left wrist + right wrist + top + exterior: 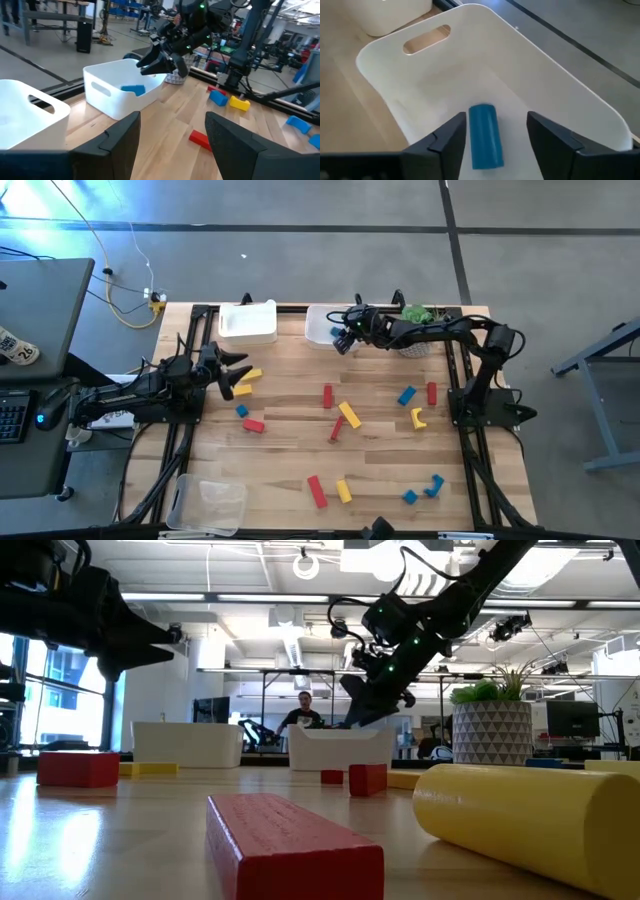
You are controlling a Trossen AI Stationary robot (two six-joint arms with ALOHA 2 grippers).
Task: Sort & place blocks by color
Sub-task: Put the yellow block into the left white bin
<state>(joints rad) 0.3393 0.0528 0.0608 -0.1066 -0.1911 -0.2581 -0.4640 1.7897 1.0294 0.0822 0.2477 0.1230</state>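
My right gripper (496, 120) is open over the middle white bin (320, 330) at the table's far edge. A blue block (484, 135) lies flat on that bin's floor below the gap between the fingers, also seen in the left wrist view (132, 90). My left gripper (232, 375) is open above the table's left side, next to a yellow block (249, 374). Red, yellow and blue blocks lie scattered on the wood, such as a yellow bar (348, 414), a red bar (316, 491) and a blue piece (406, 395).
A second white bin (248, 322) stands left of the first at the far edge, and a third bin (210, 502) sits at the near left corner. A potted plant (418, 315) stands under the right arm. A person (303, 710) sits in the room beyond.
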